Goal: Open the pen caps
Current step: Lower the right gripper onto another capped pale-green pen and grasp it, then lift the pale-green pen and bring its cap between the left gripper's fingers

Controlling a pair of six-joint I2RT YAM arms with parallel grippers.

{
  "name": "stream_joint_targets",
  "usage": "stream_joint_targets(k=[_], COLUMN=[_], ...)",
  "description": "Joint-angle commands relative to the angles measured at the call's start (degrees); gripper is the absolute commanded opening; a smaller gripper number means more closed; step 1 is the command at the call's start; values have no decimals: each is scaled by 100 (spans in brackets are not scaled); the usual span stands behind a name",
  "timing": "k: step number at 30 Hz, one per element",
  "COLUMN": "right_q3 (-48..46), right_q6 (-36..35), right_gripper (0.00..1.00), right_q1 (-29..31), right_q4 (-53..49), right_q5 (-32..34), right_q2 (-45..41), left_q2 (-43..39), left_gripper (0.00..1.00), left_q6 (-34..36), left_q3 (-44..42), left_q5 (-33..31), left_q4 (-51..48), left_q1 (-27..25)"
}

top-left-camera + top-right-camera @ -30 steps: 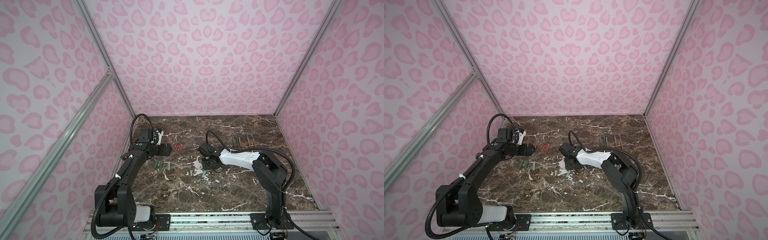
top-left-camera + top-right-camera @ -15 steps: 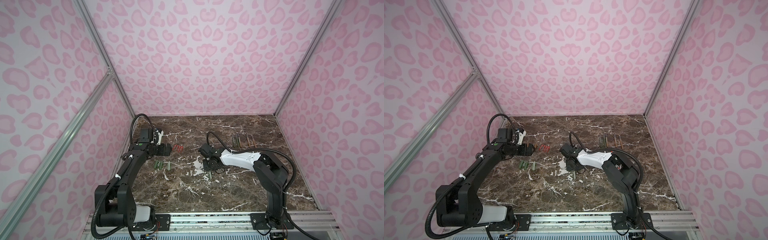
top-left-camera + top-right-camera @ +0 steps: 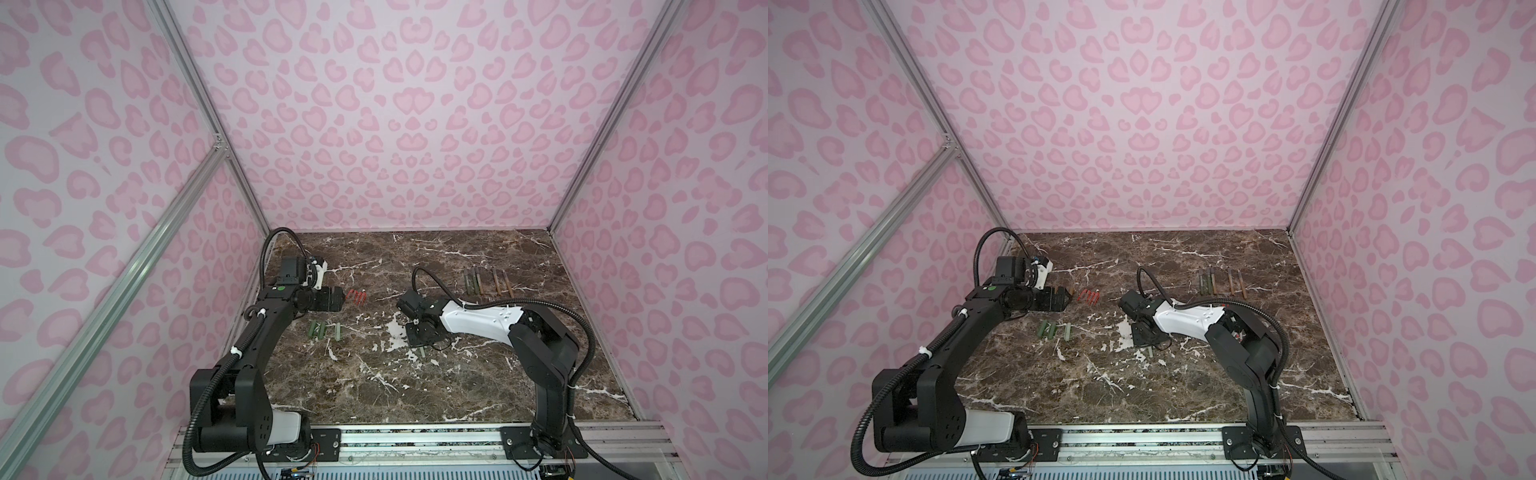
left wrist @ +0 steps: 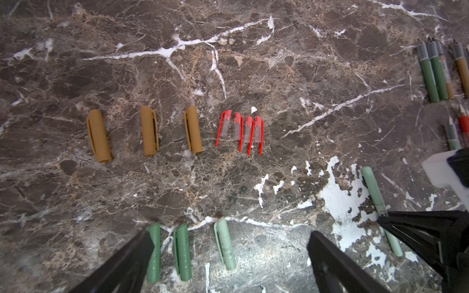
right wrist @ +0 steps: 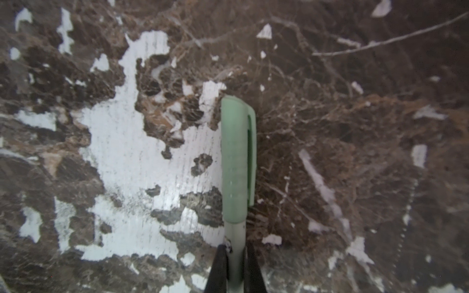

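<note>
Right hand (image 5: 235, 256) has closed on the pen (image 5: 234, 232) below its green cap (image 5: 234, 157).

Four red caps (image 4: 248, 132), three tan caps (image 4: 149, 134)

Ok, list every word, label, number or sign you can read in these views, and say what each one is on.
No text here can be read.
Dark print on the pale green pen: too small and blurred to read.
Striped label on a dark green pen body: blurred, unreadable.
Elsewhere: no writing visible.
</note>
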Motion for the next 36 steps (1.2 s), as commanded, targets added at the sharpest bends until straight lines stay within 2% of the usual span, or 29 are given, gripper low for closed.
stream_joint_targets(k=[1,6,11,13,21,28,32,36], right_q3=[131,474,258,210,551,722,774,806], right_q6=[-238,-593,-943,-1084,-1472,-1471,-1484,-1510], right_gripper=[6,6,4,4,3,2,1,1], right_q1=[3,-15,39,96,324,437,484,495], right_q4=[-10,301,1586,2011,2429,2413,2421,2451], right_q5=[89,18,-530,-709,-1059,-1099,-1118,-1164], right_q2=[-28,-204,-659,-787,-718,-525,-481,-448], left_q2=[-10,-29,-12,13,160,225,253,278], left_gripper=[99,100,97,94,83,64,48,26], left_q6=[-217,-717,-1610,-1917,-2145,-2124,-2134,-2133], left_q3=[93,89,-86,-206,-280,-197,-184,-175], left_q5=[713,1898,2997,3252,3437,3395,3396,3378], left_q4=[151,376,945,1191,1398,1323,1327,1324], left_q1=[3,8,1,7,-145,-289,-294,-291])
